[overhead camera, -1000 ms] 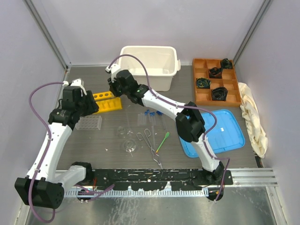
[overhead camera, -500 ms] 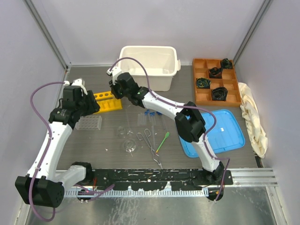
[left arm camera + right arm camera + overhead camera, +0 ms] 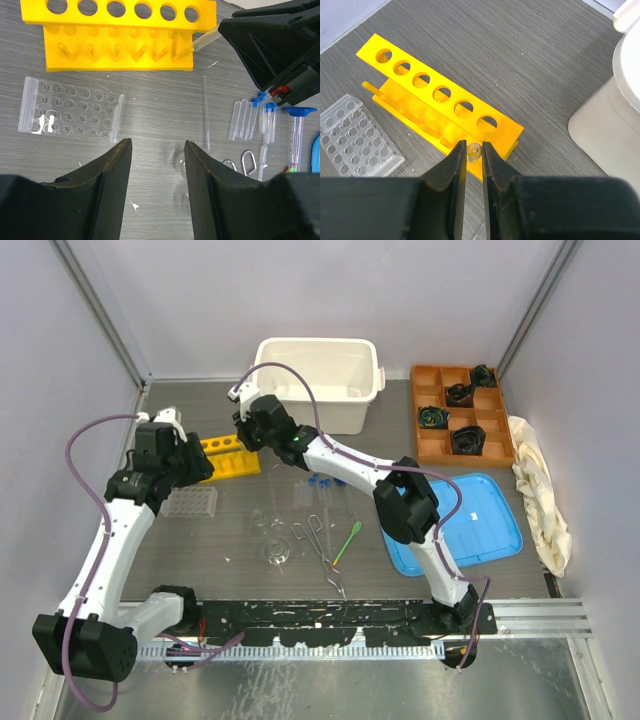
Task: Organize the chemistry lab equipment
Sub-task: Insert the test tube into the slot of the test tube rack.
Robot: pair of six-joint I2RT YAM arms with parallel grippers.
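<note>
Tube in right claw, at yellow rack end

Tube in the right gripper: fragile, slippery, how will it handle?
The tube looks thin, clear and stiff, so it is probably light and breakable if the right gripper squeezes harder. Smooth and round, it may slip or pivot in that grip as it meets the yellow rack.

Plastic rack before peg rack
</note>
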